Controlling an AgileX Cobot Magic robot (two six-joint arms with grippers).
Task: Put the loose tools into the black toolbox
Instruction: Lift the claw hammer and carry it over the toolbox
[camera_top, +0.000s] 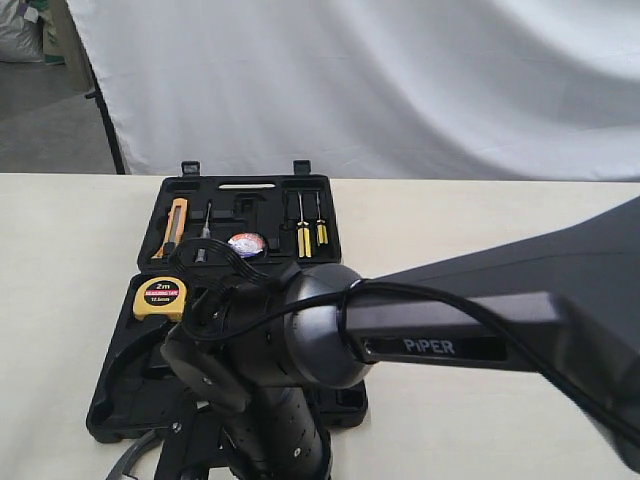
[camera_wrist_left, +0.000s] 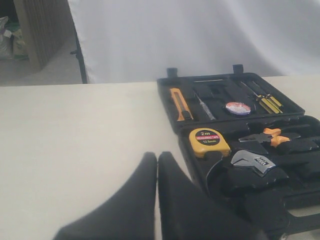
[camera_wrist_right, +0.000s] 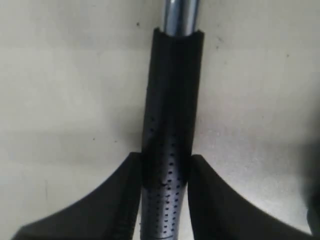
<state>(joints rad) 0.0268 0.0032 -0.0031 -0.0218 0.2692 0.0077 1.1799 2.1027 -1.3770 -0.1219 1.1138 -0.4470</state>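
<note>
My right gripper (camera_wrist_right: 165, 157) is shut on the black perforated handle of the claw hammer (camera_wrist_right: 170, 125), whose steel shaft (camera_wrist_right: 180, 15) runs away over the pale table. In the exterior view the hammer handle (camera_top: 285, 435) is hidden by the right arm and gripper, over the table in front of the black toolbox (camera_top: 250, 190); the hammer's head is hidden. The toolbox lies open. The adjustable wrench (camera_wrist_left: 252, 162) rests in its near half and the bluish tape roll (camera_top: 246, 243) in its far half. My left gripper (camera_wrist_left: 157, 157) is shut and empty over the table, left of the toolbox (camera_wrist_left: 170, 100).
A yellow tape measure (camera_top: 160, 296) and orange-handled pliers (camera_wrist_left: 270, 136) sit in the near half. An orange utility knife (camera_top: 175, 225) and yellow screwdrivers (camera_top: 303, 238) sit in the far half. The right arm (camera_top: 450, 330) spans the foreground. A white backdrop hangs behind the table.
</note>
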